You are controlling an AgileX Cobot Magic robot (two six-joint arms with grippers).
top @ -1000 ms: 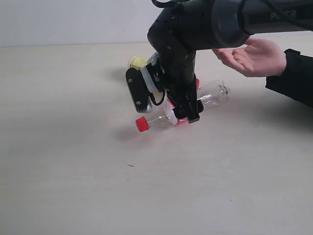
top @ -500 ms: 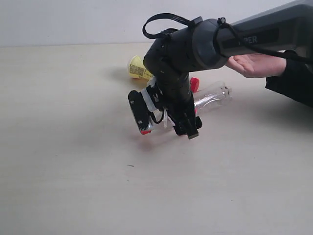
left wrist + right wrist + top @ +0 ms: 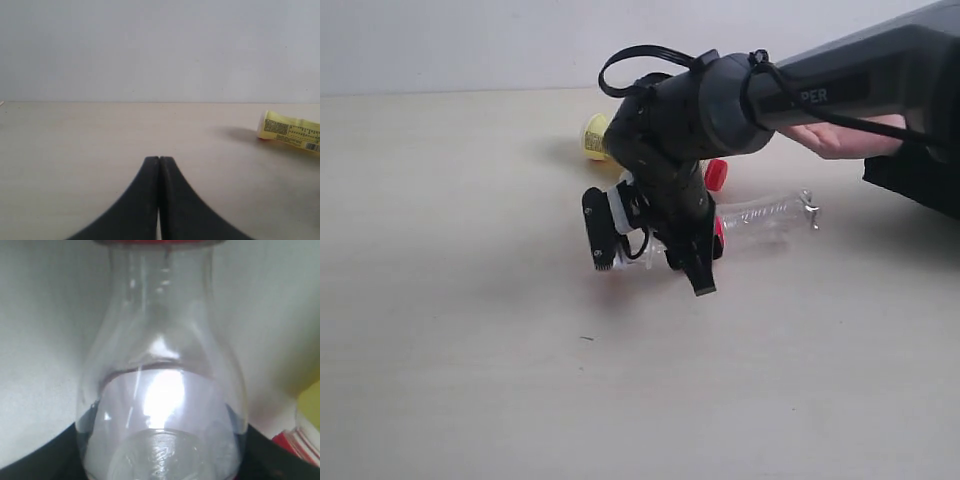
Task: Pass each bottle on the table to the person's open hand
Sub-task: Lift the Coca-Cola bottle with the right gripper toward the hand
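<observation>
The right hand has come down over the desk to straddle the clear red-capped bottle. That bottle lies on its side just in front of the yellow bottle. The fingers sit close against both its flanks (whether they already pinch it cannot be told). The bottle's far end has swung aside. The left hand is pressed together, empty. A pickup looks imminent, with the person's palm waiting behind the arm.
</observation>
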